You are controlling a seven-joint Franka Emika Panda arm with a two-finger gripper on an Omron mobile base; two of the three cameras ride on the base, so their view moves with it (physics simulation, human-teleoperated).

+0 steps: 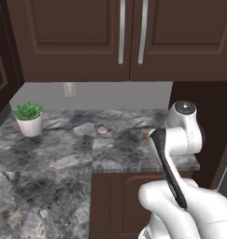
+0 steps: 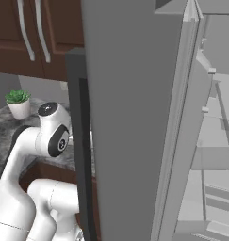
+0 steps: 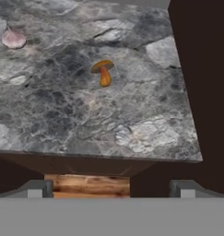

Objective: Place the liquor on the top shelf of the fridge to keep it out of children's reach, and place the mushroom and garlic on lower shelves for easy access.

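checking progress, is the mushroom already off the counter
No, the mushroom lies on the marble counter, with the garlic apart from it.

Orange-brown mushroom (image 3: 103,72), pinkish-white garlic (image 3: 14,38), grey-veined marble counter (image 3: 85,120).

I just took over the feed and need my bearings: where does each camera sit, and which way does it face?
Left base view: behind the arm, on its left, facing the stone counter, potted plant and garlic.
Right base view: behind on the right, facing the open fridge; the arm rises lower left.
Hand view: on the hand, looking onto the counter at the mushroom and garlic; open pincer at bottom.
Both base views share the plant.
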